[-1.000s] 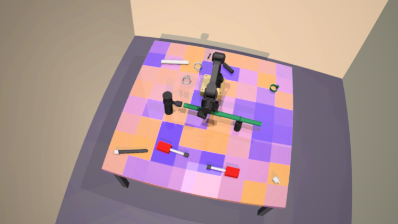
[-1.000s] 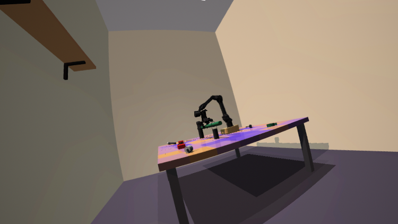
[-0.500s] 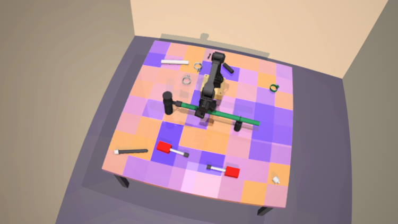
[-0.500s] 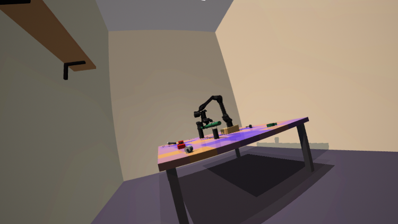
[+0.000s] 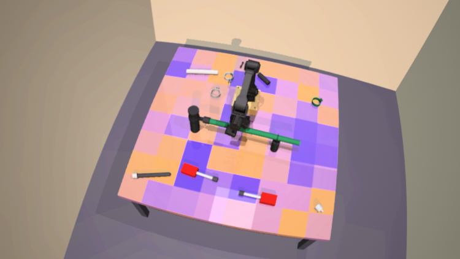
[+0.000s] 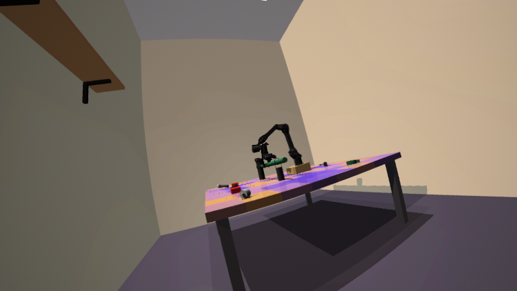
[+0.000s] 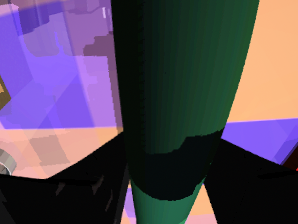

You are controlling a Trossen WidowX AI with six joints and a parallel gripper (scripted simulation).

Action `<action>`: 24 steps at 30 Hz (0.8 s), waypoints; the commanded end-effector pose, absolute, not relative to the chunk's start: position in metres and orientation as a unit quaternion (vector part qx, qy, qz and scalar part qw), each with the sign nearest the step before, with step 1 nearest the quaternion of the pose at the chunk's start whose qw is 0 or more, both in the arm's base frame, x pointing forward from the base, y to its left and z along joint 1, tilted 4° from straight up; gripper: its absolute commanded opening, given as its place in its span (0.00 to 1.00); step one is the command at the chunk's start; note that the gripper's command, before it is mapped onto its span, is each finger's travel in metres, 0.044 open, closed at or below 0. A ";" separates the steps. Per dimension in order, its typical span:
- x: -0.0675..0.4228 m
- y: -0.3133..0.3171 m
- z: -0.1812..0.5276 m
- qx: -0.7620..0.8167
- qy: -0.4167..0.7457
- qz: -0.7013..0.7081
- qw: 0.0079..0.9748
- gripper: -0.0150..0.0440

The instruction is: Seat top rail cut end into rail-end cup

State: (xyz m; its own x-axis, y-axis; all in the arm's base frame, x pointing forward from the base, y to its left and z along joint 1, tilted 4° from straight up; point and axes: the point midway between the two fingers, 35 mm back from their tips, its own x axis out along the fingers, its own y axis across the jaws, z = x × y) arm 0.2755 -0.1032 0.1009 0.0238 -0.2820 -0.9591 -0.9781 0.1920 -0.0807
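The green rail (image 5: 264, 132) (image 6: 276, 161) (image 7: 185, 65) runs above the table from the big black post (image 5: 194, 124) (image 6: 260, 172) past the short post (image 5: 274, 145) (image 6: 280, 173). A thin loop at the short post's top surrounds it. The dark end cup (image 5: 206, 119) sticks out from the big post's upper part, just below its cap (image 5: 193, 110). The rail's left end meets the cup's mouth with no visible gap; its depth inside is hidden. My gripper (image 5: 237, 126) (image 7: 172, 167) is shut on the rail's left half, with one finger on each side.
Two red-handled tools (image 5: 189, 169) (image 5: 268, 198), a dark rod (image 5: 153, 175) and a white fitting (image 5: 318, 208) lie towards the front. A white tube (image 5: 202, 72), two grey ring clamps and a black cylinder (image 5: 264, 78) lie around the arm's base. A green band (image 5: 312, 102) lies at the right.
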 end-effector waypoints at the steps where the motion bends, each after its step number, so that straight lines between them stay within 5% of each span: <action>1: 0.275 -0.107 0.102 -0.527 0.603 0.354 0.483 0.25; 24: 0.276 -0.103 0.101 -0.525 0.600 0.358 0.486 0.25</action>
